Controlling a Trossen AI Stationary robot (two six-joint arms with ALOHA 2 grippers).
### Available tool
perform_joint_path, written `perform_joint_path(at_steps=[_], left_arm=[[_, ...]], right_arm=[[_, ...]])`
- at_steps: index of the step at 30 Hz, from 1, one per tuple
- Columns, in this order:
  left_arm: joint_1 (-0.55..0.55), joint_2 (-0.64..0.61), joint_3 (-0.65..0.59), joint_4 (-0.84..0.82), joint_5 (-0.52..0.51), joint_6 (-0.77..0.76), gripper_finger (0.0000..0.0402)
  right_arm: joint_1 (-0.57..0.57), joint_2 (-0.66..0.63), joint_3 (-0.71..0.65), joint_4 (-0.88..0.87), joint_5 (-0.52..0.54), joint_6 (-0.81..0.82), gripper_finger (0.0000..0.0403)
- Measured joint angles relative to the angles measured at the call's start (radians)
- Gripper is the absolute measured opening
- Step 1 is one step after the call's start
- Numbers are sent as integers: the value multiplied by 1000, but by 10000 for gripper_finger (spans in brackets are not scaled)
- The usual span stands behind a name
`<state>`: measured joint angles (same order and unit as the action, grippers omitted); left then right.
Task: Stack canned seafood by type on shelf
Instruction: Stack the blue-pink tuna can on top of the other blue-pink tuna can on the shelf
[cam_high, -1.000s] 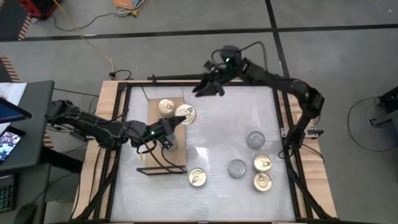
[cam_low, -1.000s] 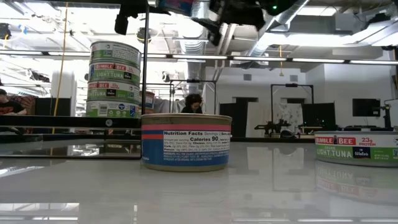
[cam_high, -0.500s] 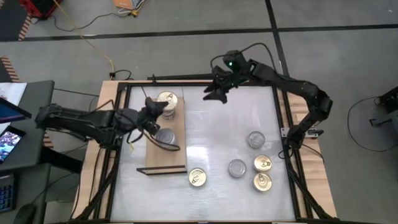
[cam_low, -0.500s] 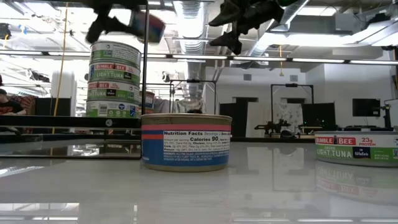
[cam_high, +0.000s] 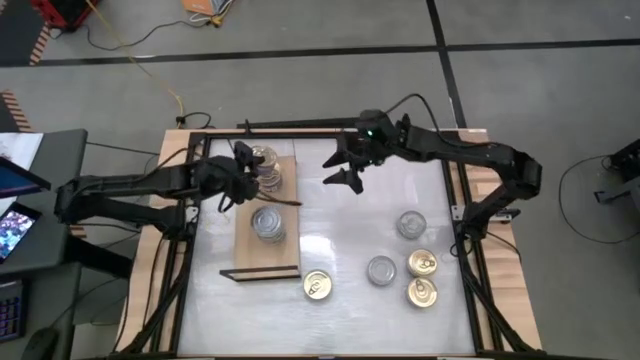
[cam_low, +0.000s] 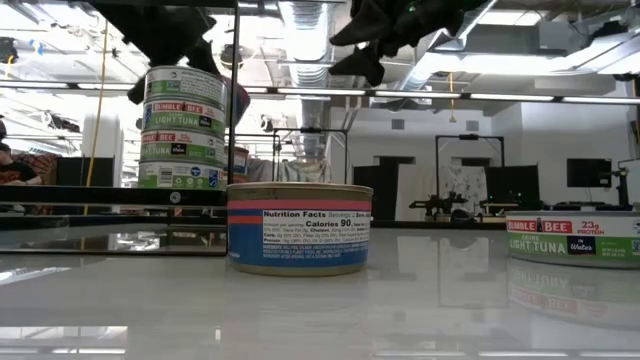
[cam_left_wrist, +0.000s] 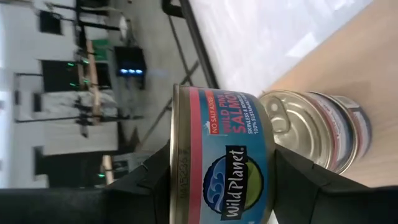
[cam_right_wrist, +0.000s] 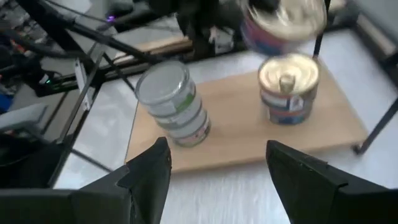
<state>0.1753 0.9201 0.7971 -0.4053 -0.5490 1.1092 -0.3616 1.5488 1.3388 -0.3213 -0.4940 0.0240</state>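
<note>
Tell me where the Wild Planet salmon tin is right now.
The salmon tin is clamped in the left hand, held over the shelf's far end, just above the gold-topped stack there, as the high view shows.

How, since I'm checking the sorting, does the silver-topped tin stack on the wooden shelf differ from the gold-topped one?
The silver-topped, green-labelled stack is taller than the gold-topped, blue-and-red-labelled stack. The left pincer holds another blue-and-red tin above the gold-topped stack; nothing hovers over the silver-topped stack. Both stand upright on the tan wooden shelf.
</note>
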Motion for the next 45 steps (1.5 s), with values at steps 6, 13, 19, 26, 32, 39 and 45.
perform_joint_path(at_steps=[6,13,19,26,32,39,45], left_arm=[[64,113,0,40,9,8,190],[113,182,0,73,36,21,190],[137,193,1,85,66,8,190],[132,181,2,49,72,-51,192],[122,183,2,1,82,-71,226],[80,184,0,-16,35,-77,299],[40,184,0,-22,-23,-73,310]], right_arm=[[74,-122,-156,164,111,1,286],[120,-253,-300,248,141,2,286],[119,-330,-358,281,189,22,286],[126,-337,-382,301,191,55,286],[128,-334,-383,301,191,81,286],[162,-334,-383,299,217,77,286],[167,-334,-382,298,220,75,286]])
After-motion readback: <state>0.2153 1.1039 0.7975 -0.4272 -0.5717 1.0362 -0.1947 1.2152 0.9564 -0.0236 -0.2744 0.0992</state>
